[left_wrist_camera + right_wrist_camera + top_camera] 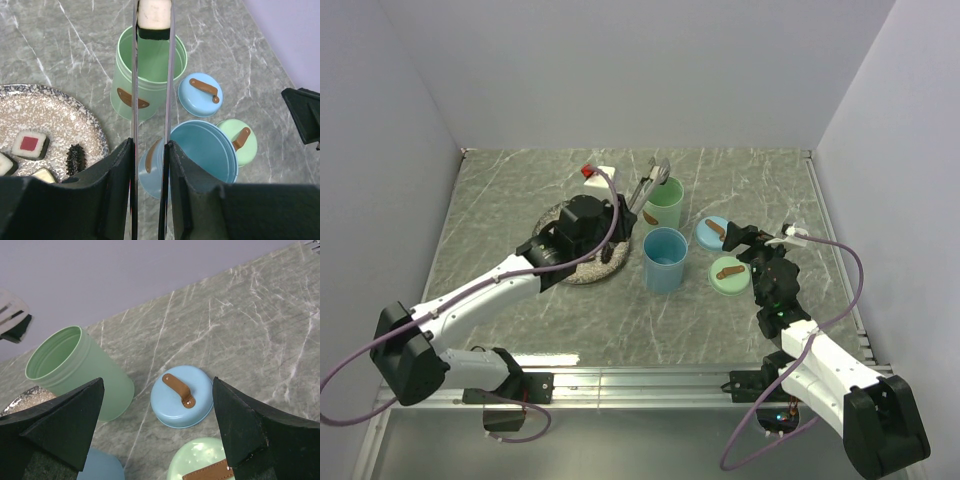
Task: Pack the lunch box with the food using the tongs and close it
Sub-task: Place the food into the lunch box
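Note:
My left gripper (150,145) is shut on the silver tongs (134,90), both arms pressed between its pads. The tong tips pinch a white-and-dark food cube (154,17) above the open green container (150,75) of the lunch box. The open blue container (210,150) stands nearer. More food lies on the speckled plate (50,110): a red-topped cube (30,144), a dark oblong piece (76,159) and two other cubes at the frame's lower left. My right gripper (157,390) hangs open over the blue lid (182,396), holding nothing.
A green lid (729,273) lies next to the blue lid (713,232), right of the containers. The small red-and-white object (595,172) in the top view is the camera on my left wrist. My left arm covers most of the plate in the top view. Walls close in the table.

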Tool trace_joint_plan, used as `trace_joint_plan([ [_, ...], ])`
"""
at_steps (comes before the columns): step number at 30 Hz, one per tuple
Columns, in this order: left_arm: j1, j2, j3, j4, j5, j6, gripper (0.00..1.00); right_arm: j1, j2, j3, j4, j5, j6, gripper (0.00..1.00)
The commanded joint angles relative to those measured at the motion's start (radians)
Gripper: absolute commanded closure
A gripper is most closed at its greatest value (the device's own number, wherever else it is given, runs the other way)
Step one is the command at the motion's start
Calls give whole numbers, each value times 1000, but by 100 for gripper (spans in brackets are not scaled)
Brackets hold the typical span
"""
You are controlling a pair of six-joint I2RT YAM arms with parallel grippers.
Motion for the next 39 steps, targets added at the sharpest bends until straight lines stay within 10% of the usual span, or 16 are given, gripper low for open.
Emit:
trace_joint_plan([
  [1,-7,2,47,81,6,16,80,6,-11,-3,18,16,-9,5],
  [39,-30,2,38,36,-43,3,53,8,8,1,27,1,-6,5],
])
